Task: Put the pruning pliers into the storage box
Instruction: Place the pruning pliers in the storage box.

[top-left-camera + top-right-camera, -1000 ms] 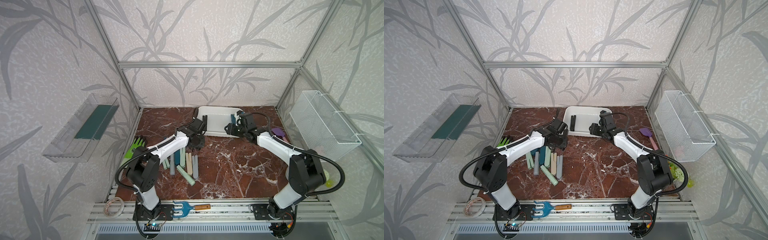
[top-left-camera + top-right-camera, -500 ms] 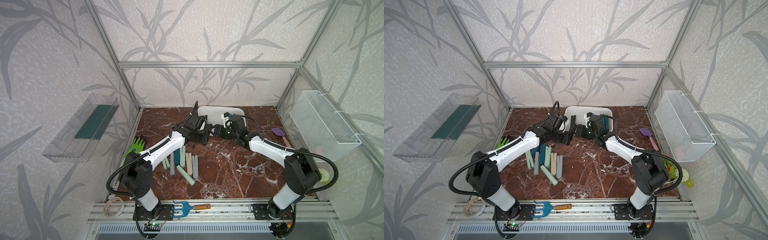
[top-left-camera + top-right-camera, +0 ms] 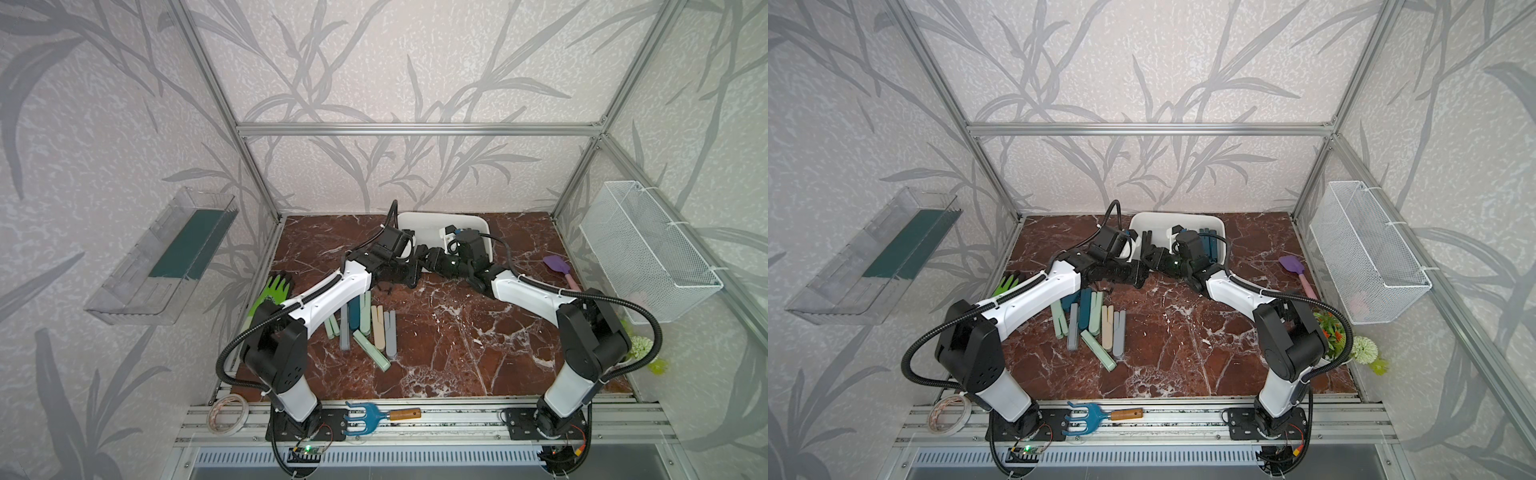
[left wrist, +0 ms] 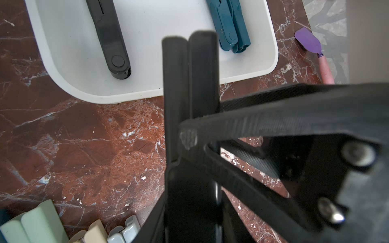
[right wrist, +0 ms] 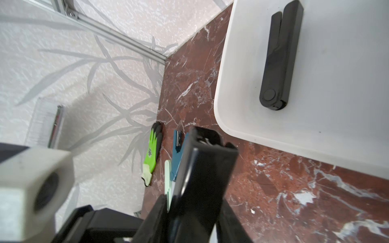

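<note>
Both arms meet in mid-air in front of the white storage box (image 3: 469, 220) (image 3: 1183, 216). My left gripper (image 3: 411, 268) (image 4: 193, 210) is shut on one end of a black pruning pliers (image 4: 190, 73) (image 5: 206, 164). My right gripper (image 3: 432, 261) (image 5: 193, 210) is shut on the same pliers, and one of its fingers (image 4: 273, 124) crosses the bar in the left wrist view. Inside the box lie a black pliers (image 4: 109, 37) and teal pliers (image 4: 229, 27). Several more pliers (image 3: 365, 324) (image 3: 1096, 320) lie in a pile on the marble floor.
A green glove (image 3: 274, 291) lies at the left edge, a purple spatula (image 3: 557, 266) at the right. A white wire basket (image 3: 648, 257) and a clear bin (image 3: 166, 257) hang on the side walls. A blue hand rake (image 3: 370, 417) and a tape roll (image 3: 228, 413) rest on the front rail.
The left arm lifted the black pliers a little higher and toward the middle. The right gripper came away from the box, met it, and closed its jaws on the same pliers.
</note>
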You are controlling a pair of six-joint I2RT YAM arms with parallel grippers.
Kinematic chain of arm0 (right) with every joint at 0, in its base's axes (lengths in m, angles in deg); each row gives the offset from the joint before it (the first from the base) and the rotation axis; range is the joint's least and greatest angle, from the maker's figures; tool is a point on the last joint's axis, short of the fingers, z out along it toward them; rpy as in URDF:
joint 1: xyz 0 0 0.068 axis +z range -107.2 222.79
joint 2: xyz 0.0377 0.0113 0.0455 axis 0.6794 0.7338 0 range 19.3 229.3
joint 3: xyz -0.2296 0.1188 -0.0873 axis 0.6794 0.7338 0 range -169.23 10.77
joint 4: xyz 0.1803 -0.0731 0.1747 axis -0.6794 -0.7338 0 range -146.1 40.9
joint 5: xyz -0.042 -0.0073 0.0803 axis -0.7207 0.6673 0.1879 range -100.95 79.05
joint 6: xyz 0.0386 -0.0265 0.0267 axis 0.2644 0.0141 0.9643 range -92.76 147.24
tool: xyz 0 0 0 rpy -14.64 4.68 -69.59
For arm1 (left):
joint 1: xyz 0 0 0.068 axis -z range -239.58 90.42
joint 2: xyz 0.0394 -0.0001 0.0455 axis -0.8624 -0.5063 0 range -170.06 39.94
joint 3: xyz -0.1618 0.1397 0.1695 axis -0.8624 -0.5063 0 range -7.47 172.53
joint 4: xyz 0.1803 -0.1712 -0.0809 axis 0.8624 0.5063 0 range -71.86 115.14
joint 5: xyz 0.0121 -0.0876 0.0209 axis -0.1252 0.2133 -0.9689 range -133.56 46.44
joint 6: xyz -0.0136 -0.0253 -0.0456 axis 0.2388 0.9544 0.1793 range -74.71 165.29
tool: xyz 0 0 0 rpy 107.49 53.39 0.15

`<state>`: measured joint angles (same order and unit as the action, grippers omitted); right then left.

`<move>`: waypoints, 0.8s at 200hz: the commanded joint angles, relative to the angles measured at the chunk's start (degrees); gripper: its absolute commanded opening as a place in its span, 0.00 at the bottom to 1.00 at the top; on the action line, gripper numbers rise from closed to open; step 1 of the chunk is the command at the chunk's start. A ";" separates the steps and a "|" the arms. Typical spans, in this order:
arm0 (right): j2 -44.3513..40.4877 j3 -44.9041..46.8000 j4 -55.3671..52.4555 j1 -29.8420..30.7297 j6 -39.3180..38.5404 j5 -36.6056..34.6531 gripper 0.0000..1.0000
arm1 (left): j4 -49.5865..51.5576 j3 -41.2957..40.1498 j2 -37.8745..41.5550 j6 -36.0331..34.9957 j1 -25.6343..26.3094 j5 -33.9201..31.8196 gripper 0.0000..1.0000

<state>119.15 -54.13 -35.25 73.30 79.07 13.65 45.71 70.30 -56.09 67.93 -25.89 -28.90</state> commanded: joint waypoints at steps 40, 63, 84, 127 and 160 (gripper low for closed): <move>3.59 -1.99 0.56 0.52 1.46 0.02 0.14 | -5.50 1.25 -1.31 -0.97 0.54 1.88 0.38; 3.60 -4.06 -3.34 0.30 -1.82 -2.69 0.07 | -5.94 2.24 -2.56 -1.53 0.41 0.92 0.41; 4.00 -6.78 -5.93 -0.80 -3.74 -4.22 0.03 | -6.00 5.72 -5.09 -2.45 0.42 -0.06 0.45; 6.69 -12.13 -7.31 -3.64 -5.87 -6.36 0.00 | -7.30 16.17 -13.64 -3.93 -0.12 0.69 0.50; 10.25 -17.15 -10.11 -5.92 -8.97 -8.07 0.00 | -7.59 22.54 -20.29 -3.65 -1.57 2.44 0.54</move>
<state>126.50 -67.90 -42.18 67.46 73.59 5.84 41.76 88.12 -72.86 65.44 -27.14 -29.74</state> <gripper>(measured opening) 0.295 0.528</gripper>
